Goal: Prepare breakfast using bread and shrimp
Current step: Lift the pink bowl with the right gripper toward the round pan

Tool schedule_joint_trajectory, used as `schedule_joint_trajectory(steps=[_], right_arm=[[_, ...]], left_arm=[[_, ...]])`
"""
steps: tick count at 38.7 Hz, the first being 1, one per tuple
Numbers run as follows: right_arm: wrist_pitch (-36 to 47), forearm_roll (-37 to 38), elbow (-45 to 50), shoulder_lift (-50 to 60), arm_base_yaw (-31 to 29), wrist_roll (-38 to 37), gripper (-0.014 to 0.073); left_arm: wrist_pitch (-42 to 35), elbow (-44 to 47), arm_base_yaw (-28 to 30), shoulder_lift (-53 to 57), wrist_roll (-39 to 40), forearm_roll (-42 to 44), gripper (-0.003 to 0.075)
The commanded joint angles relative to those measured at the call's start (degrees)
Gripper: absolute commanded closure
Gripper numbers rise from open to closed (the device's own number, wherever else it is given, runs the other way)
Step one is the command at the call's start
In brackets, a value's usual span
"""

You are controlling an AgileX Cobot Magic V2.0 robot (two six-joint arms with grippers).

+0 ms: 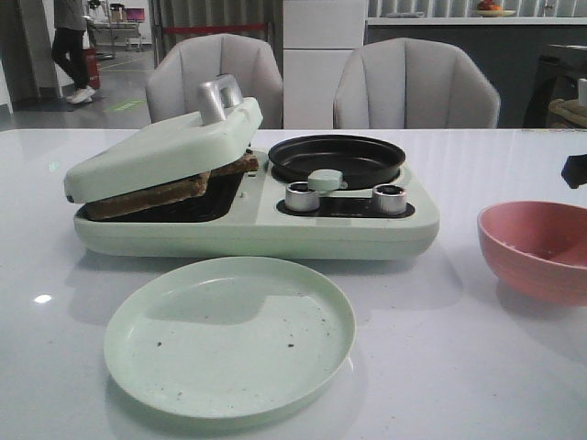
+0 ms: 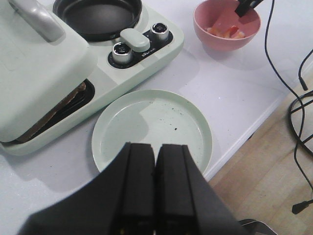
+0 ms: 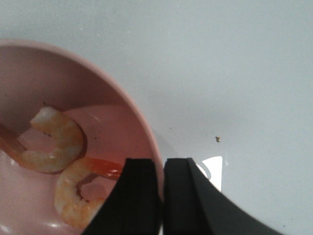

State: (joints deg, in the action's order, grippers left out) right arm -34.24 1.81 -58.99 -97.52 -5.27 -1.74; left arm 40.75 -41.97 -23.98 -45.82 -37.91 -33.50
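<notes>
Two bread slices [image 1: 156, 194] with dark crusts lie stacked in the toaster side of the pale green breakfast machine [image 1: 348, 229], under its half-lowered lid [image 1: 165, 147]. Only their edge shows in the left wrist view [image 2: 58, 110]. Two orange-pink shrimp [image 3: 54, 142] [image 3: 73, 196] lie in the pink bowl [image 1: 537, 247] on the right. My right gripper [image 3: 163, 164] is closed on the bowl's rim [image 3: 122, 103]. It barely shows in the front view [image 1: 575, 170]. My left gripper [image 2: 156, 149] is shut and empty above the near edge of the pale green plate [image 2: 151, 129].
The machine's black round pan [image 1: 336, 158] sits empty behind two silver knobs [image 1: 302, 196] [image 1: 389, 198]. The plate [image 1: 229, 335] lies in front of the machine. The table edge [image 2: 254, 127] runs close to the plate, with black cables [image 2: 298, 112] beyond it. Two grey chairs stand behind the table.
</notes>
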Motion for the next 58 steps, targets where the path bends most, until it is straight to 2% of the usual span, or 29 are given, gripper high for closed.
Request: schedule_joint_trajectory(steps=[1,12,15,20,27,35,40,45,54,58], right_arm=[[1.7,0.6,-1.6,2.3,-0.4,0.6,0.0479],[1.9,0.6,-1.6,2.3,-0.4,0.6,0.0482],[1.9,0.6,-1.6,2.3,-0.4,0.6,0.0498],[2.4,0.6,-1.6,2.3,-0.4,0.6,0.0587],[0.4,0.6,-4.0,2.7,-0.4,0.6,0.0577],[-6.5,-1.0,-14.2,3.6,-0.4,0.6,0.0577],[-11.3,-5.4,-21.7,3.7,-0.4,0.6,0.0577],[-12.2,-8.9,-27.9,3.7,-0.1,0.6,0.0577],[-13.0,-8.1,-37.2,2.9,4.8,0.5,0.0577],[-14.6,-3.6,-41.4,1.4,8.8,-1.9,0.0577]], left_arm=[[-3.7,-1.6,-0.4,0.1,0.0,-2.4,0.0621],[-3.7,-1.6,-0.4,0.1,0.0,-2.4,0.0621],[-3.7,-1.6,-0.4,0.1,0.0,-2.4,0.0621],[-3.7,-1.6,-0.4,0.1,0.0,-2.4,0.0621],[-3.7,-1.6,-0.4,0.1,0.0,-2.4,0.0621],[-3.7,-1.6,-0.4,0.1,0.0,-2.4,0.0621],[-3.7,-1.6,-0.4,0.1,0.0,-2.4,0.0621],[-3.7,-1.6,-0.4,0.1,0.0,-2.4,0.0621],[-3.7,-1.6,-0.4,0.1,0.0,-2.4,0.0621],[-3.7,-1.6,-0.4,0.1,0.0,-2.4,0.0621]])
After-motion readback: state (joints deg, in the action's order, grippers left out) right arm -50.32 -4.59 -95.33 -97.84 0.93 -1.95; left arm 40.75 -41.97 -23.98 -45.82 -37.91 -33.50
